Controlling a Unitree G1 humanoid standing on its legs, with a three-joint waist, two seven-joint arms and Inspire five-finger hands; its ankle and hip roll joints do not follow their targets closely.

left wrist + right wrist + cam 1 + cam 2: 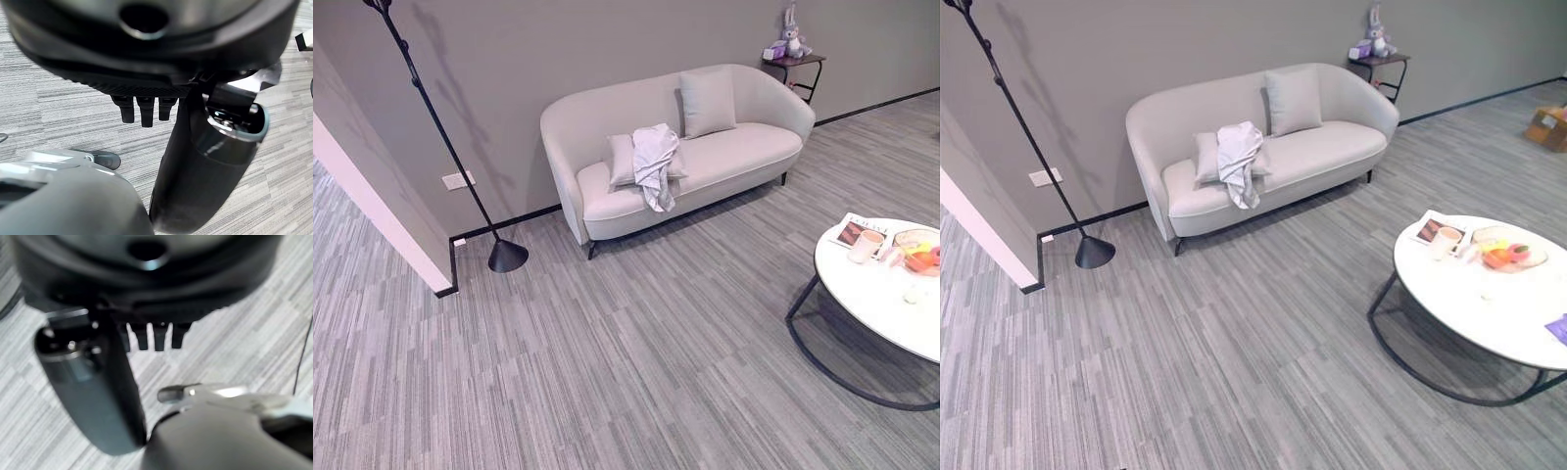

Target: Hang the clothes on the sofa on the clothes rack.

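round table near sofa (garment draped)

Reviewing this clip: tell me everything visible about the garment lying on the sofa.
The garment is a pale, white-to-lilac piece of thin-looking cloth, crumpled and unfolded, not hung. It lies draped over a small cushion toward the sofa's left end, its upper part bunched against the backrest, its lower part trailing across the seat with one end hanging slightly over the front edge. It touches the cushion and the sofa; no hand is near it. Its type cannot be told.
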